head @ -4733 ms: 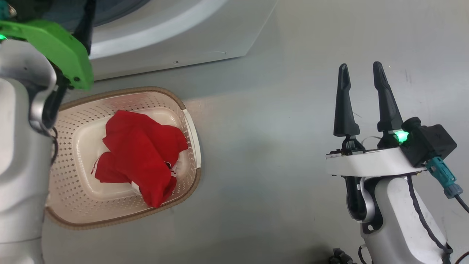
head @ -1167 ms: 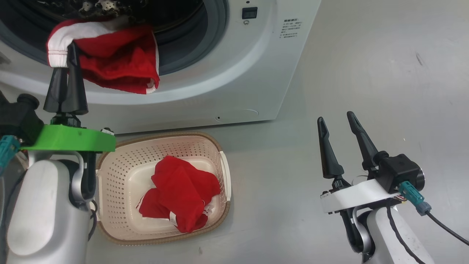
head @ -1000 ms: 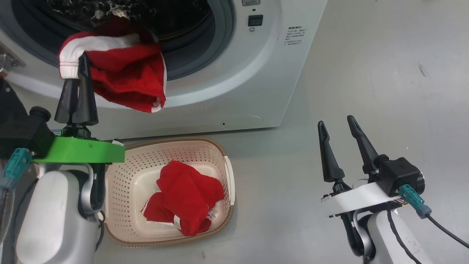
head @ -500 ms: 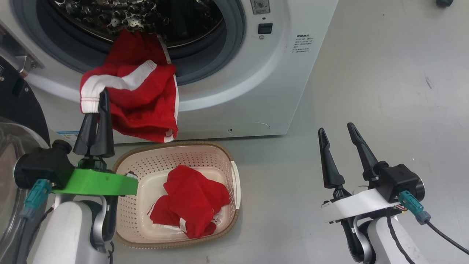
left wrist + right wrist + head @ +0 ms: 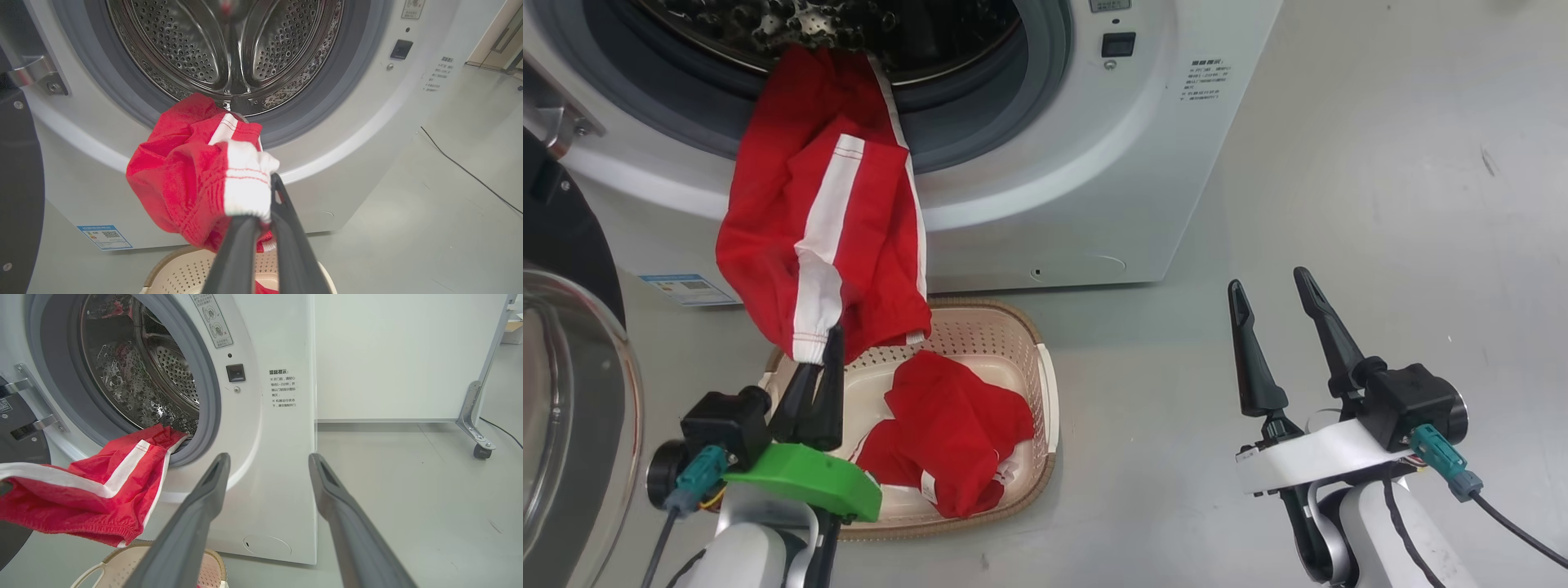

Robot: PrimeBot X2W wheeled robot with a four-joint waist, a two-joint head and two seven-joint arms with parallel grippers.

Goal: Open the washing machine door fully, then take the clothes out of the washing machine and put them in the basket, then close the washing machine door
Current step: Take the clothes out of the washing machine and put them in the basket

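My left gripper (image 5: pixel 829 347) (image 5: pixel 265 196) is shut on the white-trimmed hem of a red garment with white stripes (image 5: pixel 821 220) (image 5: pixel 192 179) (image 5: pixel 90 494). The cloth stretches from the steel drum's lip down over the cream basket (image 5: pixel 1045 392) (image 5: pixel 184 265) (image 5: pixel 122 555). A second red garment (image 5: pixel 956 433) lies inside the basket. The white washing machine (image 5: pixel 1094 163) (image 5: pixel 367 134) (image 5: pixel 278 437) stands with its drum exposed. Its door (image 5: pixel 572 392) hangs swung out at the far left, glass bowl bulging. My right gripper (image 5: pixel 1270 286) (image 5: pixel 267 457) hovers open over the floor to the right, holding nothing.
Grey floor (image 5: pixel 1380 163) spreads to the right of the machine. A black cable (image 5: pixel 470 173) runs across it. A white panel on a wheeled metal foot (image 5: pixel 476 433) stands behind the machine's right side.
My left gripper has drawn the red garment out of the drum and over to the basket's far-left rim. The cloth now hangs stretched long. The head camera tilted. The right arm moved a little.
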